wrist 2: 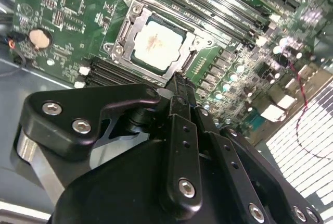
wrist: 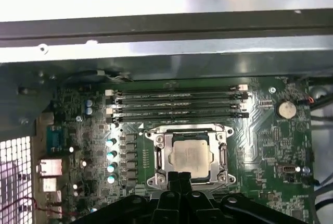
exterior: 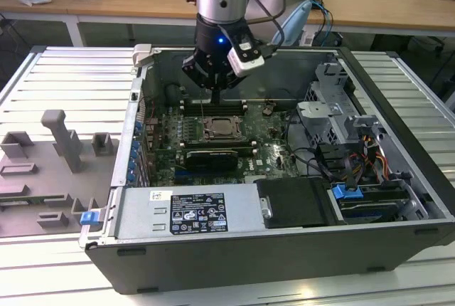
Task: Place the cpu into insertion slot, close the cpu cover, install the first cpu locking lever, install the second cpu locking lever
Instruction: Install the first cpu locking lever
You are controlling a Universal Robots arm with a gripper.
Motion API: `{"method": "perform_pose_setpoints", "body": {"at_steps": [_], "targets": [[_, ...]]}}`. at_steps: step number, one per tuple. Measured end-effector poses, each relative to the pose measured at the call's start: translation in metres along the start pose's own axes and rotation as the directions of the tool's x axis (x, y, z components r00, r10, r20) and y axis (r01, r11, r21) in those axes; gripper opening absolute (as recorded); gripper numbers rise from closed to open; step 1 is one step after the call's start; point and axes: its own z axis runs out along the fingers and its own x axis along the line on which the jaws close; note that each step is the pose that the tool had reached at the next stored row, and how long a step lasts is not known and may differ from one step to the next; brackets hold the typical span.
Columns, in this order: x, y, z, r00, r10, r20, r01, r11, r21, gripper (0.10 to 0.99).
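Note:
The cpu (exterior: 222, 129) lies flat in the square socket on the green board, its pale metal top (wrist 2: 156, 44) (wrist: 191, 154) facing up. The silver cpu cover (wrist 2: 125, 31) (wrist: 156, 146) lies down flat around the chip, which shows through its cut-out. Chip and cover hide the insertion slot beneath them. How the locking levers stand I cannot tell. My gripper (exterior: 215, 101) hangs just behind and above the socket, with its black fingers pressed together and nothing between them. In both wrist views the fingertips (wrist 2: 179, 81) (wrist: 179, 176) reach the socket's near edge.
Long black memory sticks (wrist: 179, 104) run beside the socket. A black graphics card (exterior: 207, 158) lies in front of it, then the power supply (exterior: 192, 213). The drive cage (exterior: 330, 99) and cables (exterior: 320, 156) crowd the exterior view's right. A grey fixture plate (exterior: 50, 171) sits outside the case.

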Motion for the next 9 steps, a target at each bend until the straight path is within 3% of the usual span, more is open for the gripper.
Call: {"method": "perform_pose_setpoints", "body": {"at_steps": [6,9], "targets": [[0.0003,0.0,0.0,0.9952,-0.098,-0.0033,0.098,0.9952,0.0,0.106],[0.0006,0.0,0.0,0.9882,-0.153,-0.0051,0.153,0.9882,0.0,0.106]]}}
